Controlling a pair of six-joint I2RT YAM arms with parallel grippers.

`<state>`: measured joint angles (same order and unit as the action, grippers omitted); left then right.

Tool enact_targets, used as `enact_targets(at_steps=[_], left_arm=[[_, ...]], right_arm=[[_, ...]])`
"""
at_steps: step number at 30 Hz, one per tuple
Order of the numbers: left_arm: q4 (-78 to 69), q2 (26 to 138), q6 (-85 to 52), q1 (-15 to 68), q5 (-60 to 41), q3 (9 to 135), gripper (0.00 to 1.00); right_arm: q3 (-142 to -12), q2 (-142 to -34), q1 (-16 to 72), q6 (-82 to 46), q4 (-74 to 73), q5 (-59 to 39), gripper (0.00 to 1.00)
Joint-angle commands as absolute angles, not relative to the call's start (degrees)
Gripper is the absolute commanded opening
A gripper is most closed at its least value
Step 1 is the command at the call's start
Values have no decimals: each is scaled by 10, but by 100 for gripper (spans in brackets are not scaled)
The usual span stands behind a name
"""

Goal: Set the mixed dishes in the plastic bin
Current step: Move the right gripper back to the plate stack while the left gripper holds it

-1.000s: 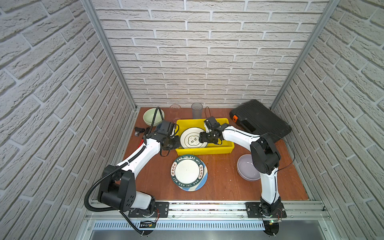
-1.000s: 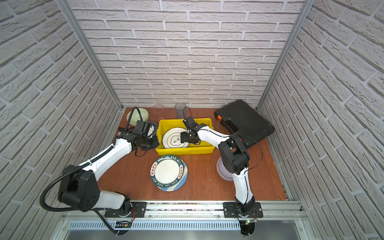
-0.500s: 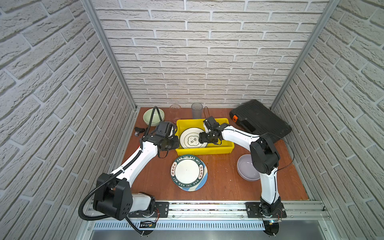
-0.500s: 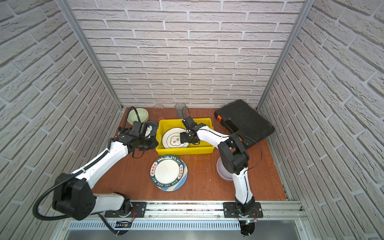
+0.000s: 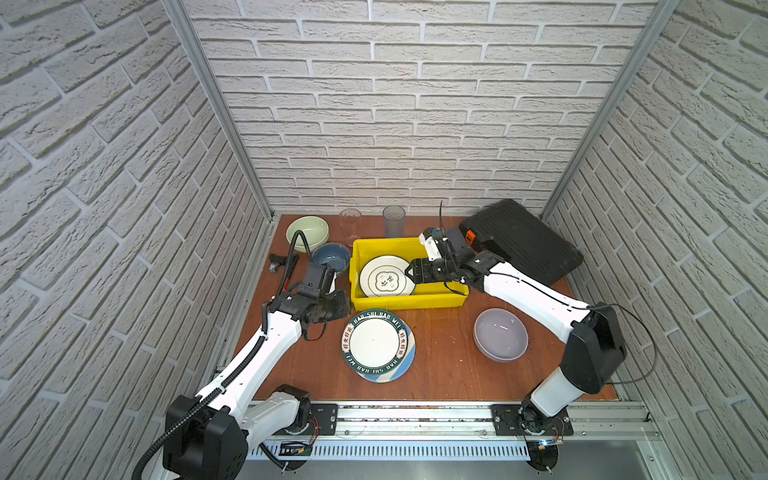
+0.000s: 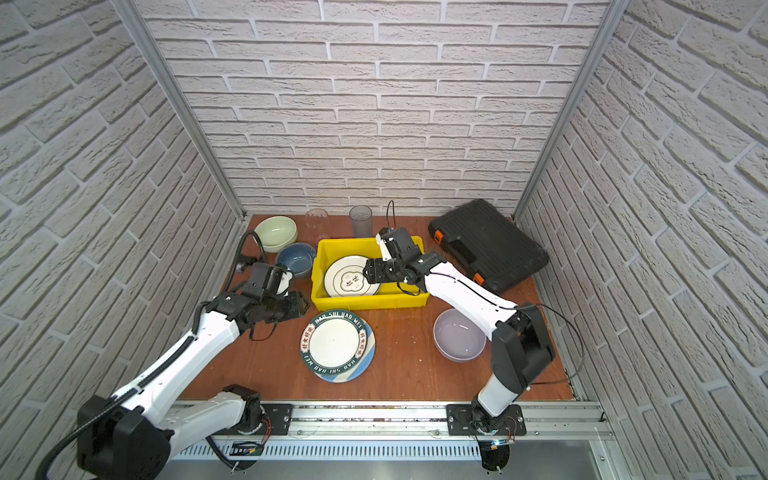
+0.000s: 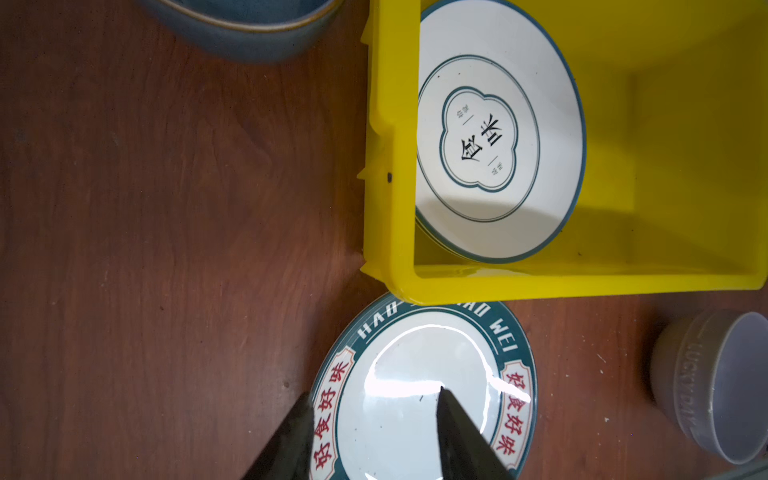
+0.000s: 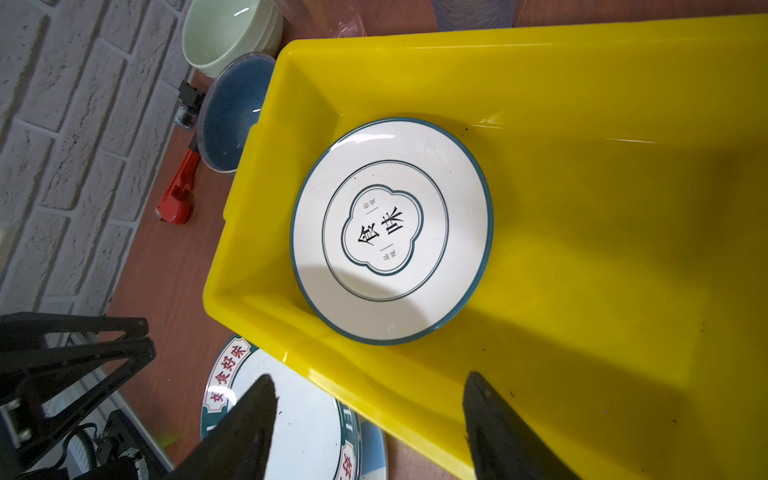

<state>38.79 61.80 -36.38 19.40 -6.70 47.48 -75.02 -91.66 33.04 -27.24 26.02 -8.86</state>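
— Brown wood worktop [image 5: 449, 374]: what is the biggest thing on it?
— The black case [image 5: 519, 241] with orange latches, at the back right. Next in size is the yellow bin [image 5: 407, 301], just left of the case.
— Anything in the bin?
— One white plate [image 5: 384, 276] with a teal edge and a clover-shaped mark, toward the bin's left end. The other dishes are out on the worktop.
— Where?
— The lettered plate [image 5: 376, 343] is stacked on the striped plate [image 5: 407, 362], just in front of the bin. The lavender-grey bowl [image 5: 500, 334] stands to their right. The pale green bowl [image 5: 306, 230] and the blue bowl [image 5: 332, 257] sit close together left of the bin. Behind the bin stand a clear tumbler [image 5: 350, 220] and a grey-tinted tumbler [image 5: 393, 220], both upright.
— And the arms?
— The right end effector [image 5: 409, 272] hangs over the bin at the white plate's right edge, jaws wide, nothing between them. The left end effector [image 7: 374, 392] is at the lettered plate's left rim, jaws partly apart. Its fingers [image 7: 457, 436] stand either side of that rim; whether they touch it I cannot tell.
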Motion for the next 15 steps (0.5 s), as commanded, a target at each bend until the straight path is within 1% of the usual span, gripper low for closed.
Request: enact_targets(at_steps=[1, 6, 10, 15], left_arm=[[407, 609, -377, 192, -71, 453, 46], [405, 586, -397, 197, -85, 419, 41], [396, 564, -420, 203, -89, 383, 38], [367, 550, -449, 214, -94, 337, 34]], right_arm=[[-696, -860, 339, -300, 228, -96, 67], [-611, -773, 360, -327, 207, -73, 62], [-555, -725, 390, -341, 199, -58, 59], [-480, -679, 426, -366, 154, -28, 53]])
